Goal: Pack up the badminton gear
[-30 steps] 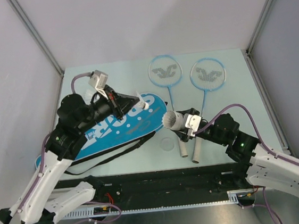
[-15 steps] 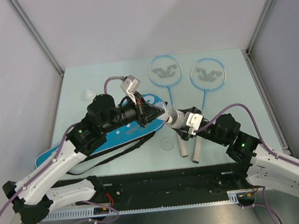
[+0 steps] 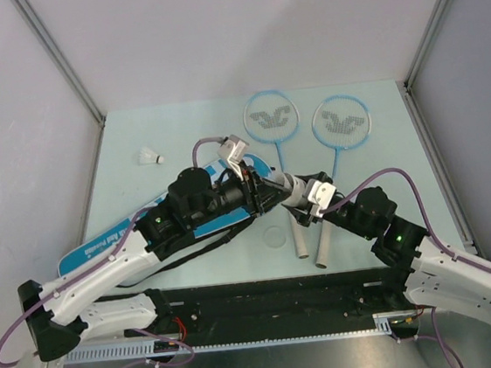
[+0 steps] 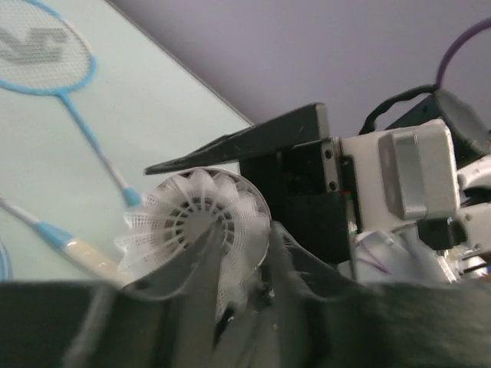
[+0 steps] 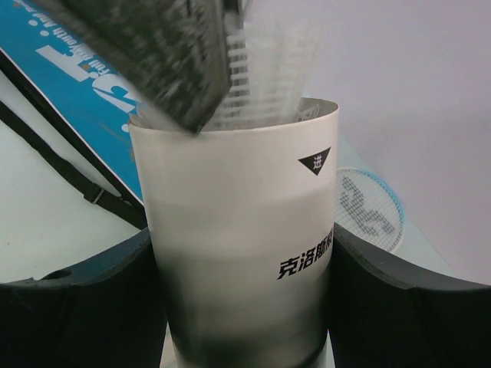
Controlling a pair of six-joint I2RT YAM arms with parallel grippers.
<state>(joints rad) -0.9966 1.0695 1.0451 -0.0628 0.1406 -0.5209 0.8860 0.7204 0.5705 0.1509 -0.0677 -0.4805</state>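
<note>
My right gripper [image 3: 310, 200] [image 5: 242, 253] is shut on the white tube [image 3: 292, 188] [image 5: 238, 245], holding it above the table with its mouth towards the left arm. My left gripper [image 3: 268, 190] [image 4: 242, 238] is at that mouth with a white shuttlecock [image 4: 196, 222] [image 5: 265, 69]. Its fingers stand slightly apart, one inside the skirt and one outside. Another shuttlecock [image 3: 148, 156] lies at the back left. Two blue-framed rackets [image 3: 271, 118] [image 3: 341, 121] lie at the back. The blue bag [image 3: 94, 251] [image 5: 69, 61] lies under the left arm, its black strap [image 3: 204, 245] trailing.
A small clear round lid [image 3: 275, 235] lies on the table near the two white racket handles [image 3: 300, 244]. Grey walls with metal posts close in the table on three sides. The black base rail [image 3: 266, 300] runs along the near edge.
My left arm has swung right from above the bag, carrying the shuttlecock to the tube's mouth, and its fingers have parted a little. The right arm and tube have stayed still.
</note>
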